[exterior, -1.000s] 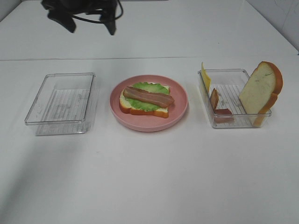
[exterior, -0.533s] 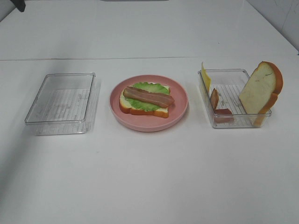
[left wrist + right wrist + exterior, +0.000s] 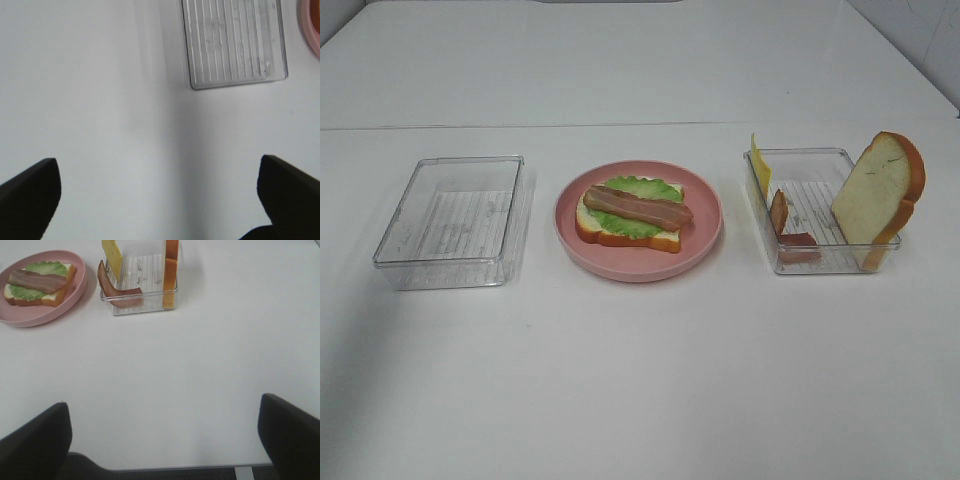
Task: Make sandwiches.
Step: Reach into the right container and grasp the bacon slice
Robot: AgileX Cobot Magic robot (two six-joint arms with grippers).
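A half-built sandwich [image 3: 633,215] lies on the pink plate [image 3: 705,235]: one bread slice, green lettuce and a brown bacon strip on top. The right wrist view also has this sandwich [image 3: 39,284]. A clear box [image 3: 820,262] to the right of the plate holds a yellow cheese slice [image 3: 760,166], a bacon strip [image 3: 780,212] and an upright bread slice [image 3: 878,195]. Neither gripper shows in the exterior high view. My left gripper [image 3: 159,167] stands open over bare table, empty. My right gripper [image 3: 164,407] is also open and empty, well short of the box [image 3: 140,307].
An empty clear box [image 3: 450,222] sits to the left of the plate, and the left wrist view has the same box [image 3: 234,45]. The table is white, with a seam line across it behind the boxes.
The left arm, seen at the top left of the exterior high view a second ago, has pulled back out of that view. The food and boxes have not moved.
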